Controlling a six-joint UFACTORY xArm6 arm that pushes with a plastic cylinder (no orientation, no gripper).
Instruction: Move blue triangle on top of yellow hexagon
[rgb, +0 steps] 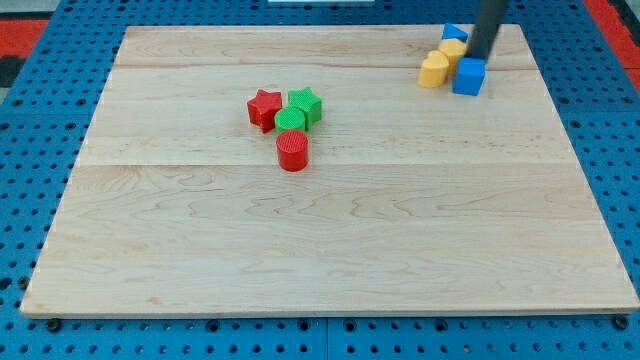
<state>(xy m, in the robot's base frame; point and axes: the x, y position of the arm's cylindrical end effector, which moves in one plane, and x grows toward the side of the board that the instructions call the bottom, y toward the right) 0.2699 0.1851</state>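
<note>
A small blue block (453, 32), probably the triangle, lies near the board's top right corner. Just below it sits a yellow block (453, 48) whose shape I cannot make out. A yellow heart-shaped block (434, 70) lies lower left of these, touching that yellow block. A blue cube (469, 76) sits to its right. My rod comes down from the view's top, and my tip (479, 57) is just above the blue cube, right of the yellow block and lower right of the small blue block.
Left of the middle of the wooden board (330, 250) is a cluster: a red star (264, 108), a green star (306, 104), a green cylinder (290, 121) and a red cylinder (293, 151).
</note>
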